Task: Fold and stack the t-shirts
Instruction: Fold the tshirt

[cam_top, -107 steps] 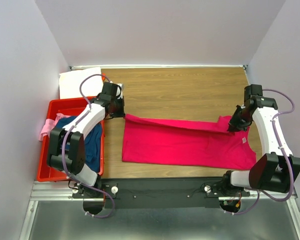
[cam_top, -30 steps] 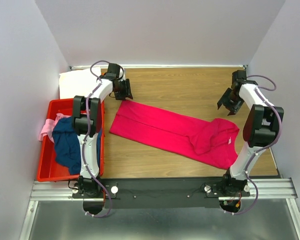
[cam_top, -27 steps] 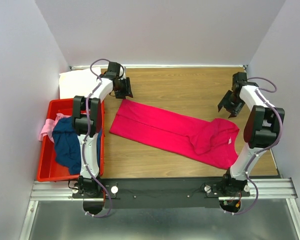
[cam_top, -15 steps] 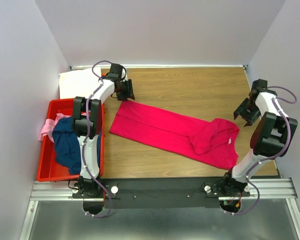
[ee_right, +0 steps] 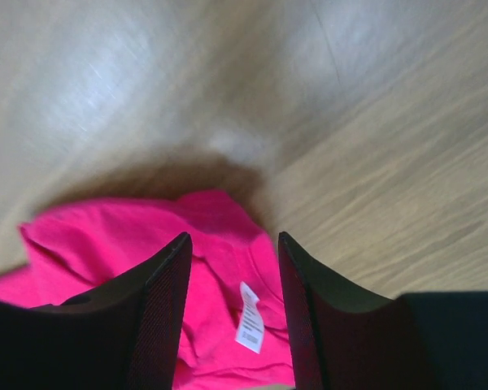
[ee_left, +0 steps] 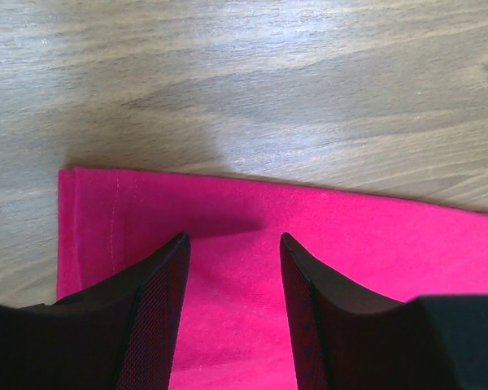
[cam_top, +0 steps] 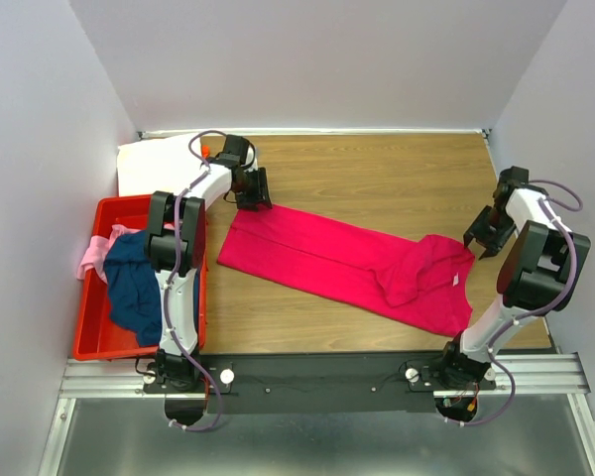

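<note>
While both arms reach out over the wooden table (cam_top: 377, 174), the red bin (cam_top: 87, 332) sits at the far left, close to the near edge. A navy blue shirt (cam_top: 134, 288) is heaped inside it. A pale pink shirt (cam_top: 91, 256) hangs over the bin's left wall. Behind the bin, in the far left corner, a white shirt (cam_top: 151, 164) lies flat.

Just right of it, the left gripper (cam_top: 253, 191) is over the far left corner of the bright pink shirt (cam_top: 317, 253). Its two fingers are apart and hold nothing. The shirt's edge there is straight, with a line of stitches beside it.

The bright pink shirt is folded into a long strip. It lies slanted across the middle of the table, from far left to near right. A wide patch of bare wood lies behind it, between the two arms. A smaller bare patch lies in front of it, next to the bin.

The shirt's right end is bunched up and comes close to the near edge. The right gripper (cam_top: 484, 236) is at that bunched end, fingers apart, holding nothing. A small white tag (ee_right: 248, 329) shows on the cloth below them.
</note>
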Action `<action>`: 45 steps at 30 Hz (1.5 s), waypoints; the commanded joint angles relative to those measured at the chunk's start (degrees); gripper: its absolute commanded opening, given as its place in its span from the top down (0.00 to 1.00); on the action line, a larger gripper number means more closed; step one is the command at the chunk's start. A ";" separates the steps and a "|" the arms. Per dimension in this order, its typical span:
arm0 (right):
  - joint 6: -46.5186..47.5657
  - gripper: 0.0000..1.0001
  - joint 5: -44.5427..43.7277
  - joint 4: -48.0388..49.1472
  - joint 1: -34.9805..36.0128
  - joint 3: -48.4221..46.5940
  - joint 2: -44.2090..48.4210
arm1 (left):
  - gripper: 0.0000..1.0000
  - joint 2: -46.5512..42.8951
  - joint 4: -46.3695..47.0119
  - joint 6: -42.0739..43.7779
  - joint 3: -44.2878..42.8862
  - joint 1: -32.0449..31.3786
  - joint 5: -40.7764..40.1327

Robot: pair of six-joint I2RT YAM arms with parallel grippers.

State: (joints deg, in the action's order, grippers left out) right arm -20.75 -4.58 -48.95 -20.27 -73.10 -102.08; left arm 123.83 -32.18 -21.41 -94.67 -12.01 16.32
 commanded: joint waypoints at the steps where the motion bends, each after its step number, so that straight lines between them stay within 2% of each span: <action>1: 1.68 0.48 1.68 -0.53 -0.64 3.22 3.37 | 0.44 -1.49 0.54 -0.12 1.42 0.23 0.82; 6: 2.12 0.48 1.60 -0.36 -0.65 4.81 3.73 | 0.43 -1.05 0.28 0.49 1.16 0.23 0.73; 13: 2.82 0.49 0.27 1.75 -0.82 1.82 0.57 | 0.43 -0.26 0.11 0.93 0.89 0.23 0.56; 21: 3.53 0.55 1.32 3.51 -1.09 0.50 -3.12 | 0.43 0.27 0.37 1.02 1.07 0.23 0.21; 24: 3.70 0.59 1.86 3.60 -1.17 1.12 -3.12 | 0.43 0.10 0.63 0.93 1.42 0.23 0.12; 27: 3.79 0.67 1.33 3.42 -1.17 2.26 -2.77 | 0.43 0.18 1.07 0.84 1.95 0.23 0.03; 28: 3.70 0.80 0.98 3.51 -1.26 2.61 -2.68 | 0.43 0.36 1.25 0.67 2.04 0.23 0.03; 31: 3.53 0.94 0.54 3.42 -1.44 3.67 -2.42 | 0.44 0.71 1.60 0.58 2.56 0.23 0.12; 33: 3.53 0.99 0.54 3.42 -1.44 3.67 -2.94 | 0.45 0.80 2.39 0.32 2.74 0.23 -0.23; 39: 2.47 1.00 1.15 3.68 -1.52 -2.03 -6.37 | 0.50 1.76 3.88 -0.56 1.42 0.32 -2.16; 45: 1.16 1.00 2.56 3.60 -1.52 -14.34 -13.48 | 0.52 3.61 5.02 -2.49 -2.00 0.76 -4.71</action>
State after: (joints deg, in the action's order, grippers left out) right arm -18.37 -3.03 -46.59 -21.23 -81.17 -112.53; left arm 124.73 -28.53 -22.46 -94.96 -11.92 15.51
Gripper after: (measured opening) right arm 0.011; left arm 0.485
